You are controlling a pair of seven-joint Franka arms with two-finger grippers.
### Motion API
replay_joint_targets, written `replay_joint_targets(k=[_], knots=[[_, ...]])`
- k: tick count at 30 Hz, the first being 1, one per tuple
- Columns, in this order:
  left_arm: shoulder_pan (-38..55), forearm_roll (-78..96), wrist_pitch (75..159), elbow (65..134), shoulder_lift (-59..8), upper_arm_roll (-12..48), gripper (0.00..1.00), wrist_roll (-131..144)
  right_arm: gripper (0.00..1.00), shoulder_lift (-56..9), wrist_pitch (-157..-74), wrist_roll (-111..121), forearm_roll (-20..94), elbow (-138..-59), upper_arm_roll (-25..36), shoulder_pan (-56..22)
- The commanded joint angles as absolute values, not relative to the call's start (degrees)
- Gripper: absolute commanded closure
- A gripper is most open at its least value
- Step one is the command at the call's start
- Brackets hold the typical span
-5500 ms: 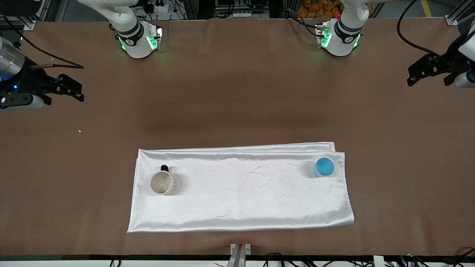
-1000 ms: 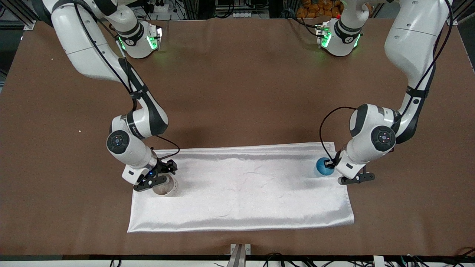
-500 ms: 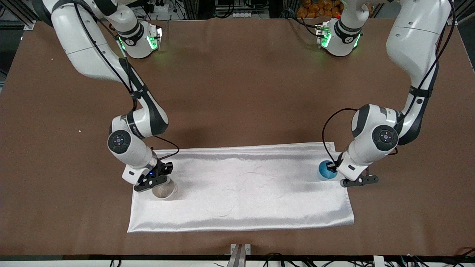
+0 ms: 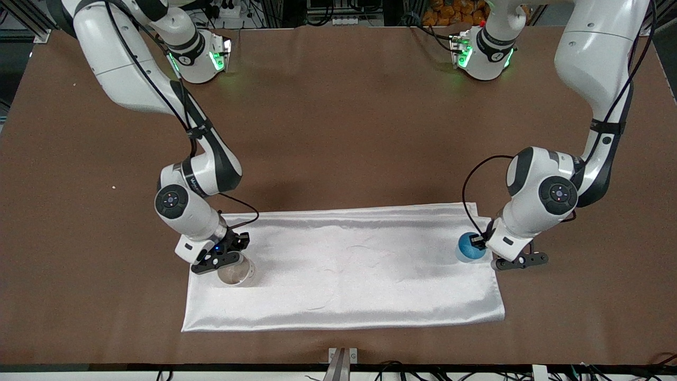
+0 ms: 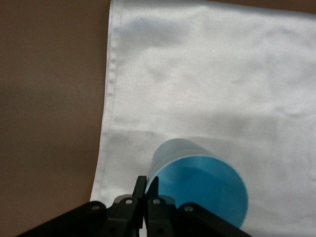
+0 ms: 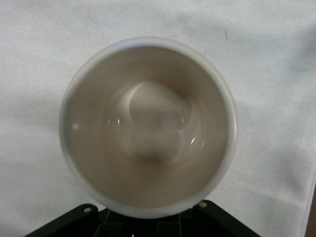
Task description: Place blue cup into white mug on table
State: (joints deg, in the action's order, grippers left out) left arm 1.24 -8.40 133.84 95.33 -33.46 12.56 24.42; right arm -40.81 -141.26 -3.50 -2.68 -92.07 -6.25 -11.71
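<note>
The blue cup (image 4: 468, 246) hangs at the right of the front view just above the white cloth (image 4: 344, 270), with the left gripper (image 4: 478, 242) down on its rim, jaws closed narrow over the cup's wall, as the left wrist view shows. At the left of that view the white mug (image 4: 235, 272) stands upright on the same cloth, and the right gripper (image 4: 228, 253) has its jaws pinched shut at the mug's rim, on the handle side. Both grasps look made, but the cup is not yet in the mug; the two remain well apart. What seems left is bringing them together and lowering the cup inside. The brown worktop (image 4: 338, 132) around the cloth holds nothing between them, so only the slippery cloth might trouble the move.
</note>
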Motion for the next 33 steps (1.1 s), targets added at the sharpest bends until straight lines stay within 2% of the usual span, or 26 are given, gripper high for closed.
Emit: replay_joint_targets(k=[1,8,17,33], knots=[[1.5,-10.3,131.7,95.4,-31.3,12.4,1.00,26.4,1.00,-38.1,-136.1,-6.9,-3.1,-91.4,-6.7,-12.2],[1.5,-10.5,129.4,94.2,-30.2,12.4,1.00,26.1,1.00,-35.3,-133.3,-16.5,-3.0,-91.6,-6.8,-15.2],[1.6,-10.8,124.7,92.3,-28.5,12.9,1.00,25.7,1.00,-31.1,-131.2,-32.4,-2.9,-93.9,-6.7,-23.0],[2.5,-11.3,120.3,91.1,-26.4,13.4,1.00,25.7,1.00,-20.7,-132.2,-41.4,-1.8,-108.6,-6.7,-34.2]])
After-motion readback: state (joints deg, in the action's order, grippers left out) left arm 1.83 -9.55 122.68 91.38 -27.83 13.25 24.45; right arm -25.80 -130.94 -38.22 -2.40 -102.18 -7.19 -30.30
